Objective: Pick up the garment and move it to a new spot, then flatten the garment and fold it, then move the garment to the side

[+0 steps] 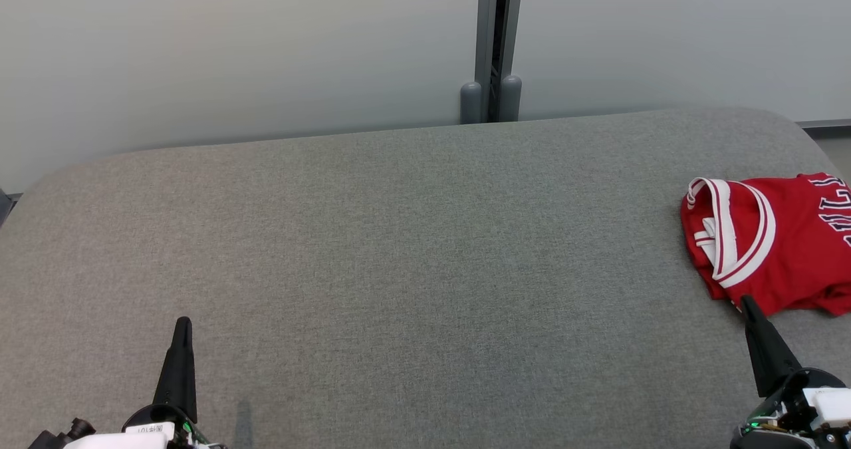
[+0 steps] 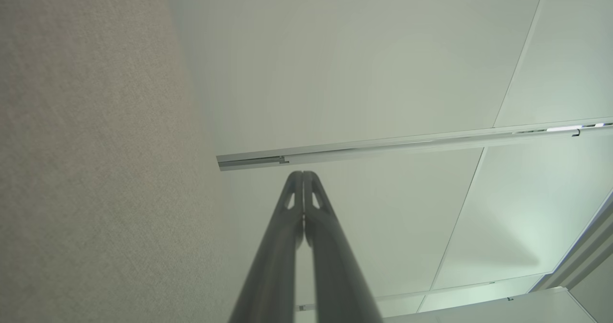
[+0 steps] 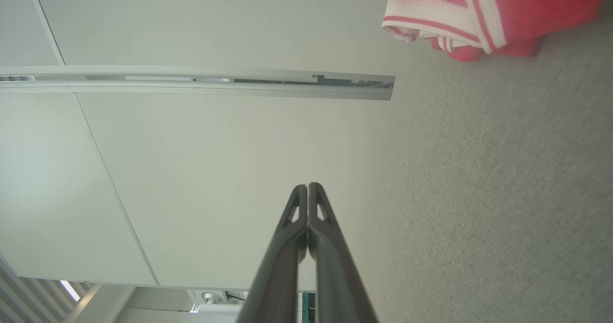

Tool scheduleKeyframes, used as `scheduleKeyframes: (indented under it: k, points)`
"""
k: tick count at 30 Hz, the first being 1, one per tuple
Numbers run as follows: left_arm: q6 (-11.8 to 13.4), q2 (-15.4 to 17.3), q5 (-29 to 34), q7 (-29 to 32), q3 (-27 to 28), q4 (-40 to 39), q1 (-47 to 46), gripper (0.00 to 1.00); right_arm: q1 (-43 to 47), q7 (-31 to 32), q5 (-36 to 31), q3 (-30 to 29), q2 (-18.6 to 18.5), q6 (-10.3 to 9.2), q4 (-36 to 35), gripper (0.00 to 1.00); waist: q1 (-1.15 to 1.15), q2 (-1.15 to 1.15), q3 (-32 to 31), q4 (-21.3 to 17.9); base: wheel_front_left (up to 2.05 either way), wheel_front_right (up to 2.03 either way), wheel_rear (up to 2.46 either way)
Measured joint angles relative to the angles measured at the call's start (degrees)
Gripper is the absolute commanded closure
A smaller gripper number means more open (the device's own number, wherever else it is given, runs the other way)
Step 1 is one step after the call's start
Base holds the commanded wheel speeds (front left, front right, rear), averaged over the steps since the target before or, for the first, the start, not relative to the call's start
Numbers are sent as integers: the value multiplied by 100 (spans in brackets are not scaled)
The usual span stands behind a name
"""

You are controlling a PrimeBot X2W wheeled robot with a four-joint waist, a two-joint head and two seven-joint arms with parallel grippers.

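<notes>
- You see the red cloth shirt with white stripes (image 1: 784, 249), lumpy, at the right edge of the grey fabric top (image 1: 399, 269).
- Your left gripper (image 1: 182, 322) and right gripper (image 1: 746, 301) are both pinched together.

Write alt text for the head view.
A red garment with white trim lies bunched at the right edge of a wide grey fabric surface. The left gripper and right gripper, both shut, point up from the lower corners, the right one's tip beside the garment.
</notes>
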Motion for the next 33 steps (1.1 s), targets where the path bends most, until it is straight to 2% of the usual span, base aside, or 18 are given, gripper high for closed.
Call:
scheduleKeyframes:
  k: [33]
  points:
    - [-1,-19,2,9,19,-1,0,100,-9,33,-21,-47,34,0,4,100,0,0,0,0,0,0,0]
